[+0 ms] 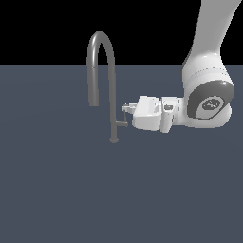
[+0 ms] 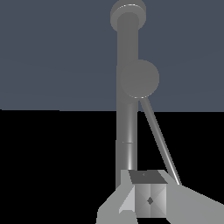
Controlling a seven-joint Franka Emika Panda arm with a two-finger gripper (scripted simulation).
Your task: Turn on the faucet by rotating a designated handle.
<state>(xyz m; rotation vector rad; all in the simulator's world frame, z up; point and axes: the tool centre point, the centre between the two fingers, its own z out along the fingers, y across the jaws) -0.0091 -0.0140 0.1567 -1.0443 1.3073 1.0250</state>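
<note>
The faucet (image 1: 112,95) rises from the dark floor as a slim grey stem with an arched spout (image 1: 97,52) curving down on the exterior view's left. Low on the stem, the handle (image 1: 122,123) juts toward the exterior view's right and ends in a thin upturned rod. My gripper (image 1: 127,109) reaches in level from the right, its tips at the top of that rod. In the wrist view the gripper (image 2: 149,192) is shut, pads pressed together with nothing between them. The handle's rod (image 2: 159,140) runs alongside the fingertips, beyond which stands the faucet stem (image 2: 127,113).
The faucet's small round base (image 1: 114,140) sits on a flat dark blue-grey floor (image 1: 57,190). My white arm (image 1: 209,95) comes down from the upper right of the exterior view.
</note>
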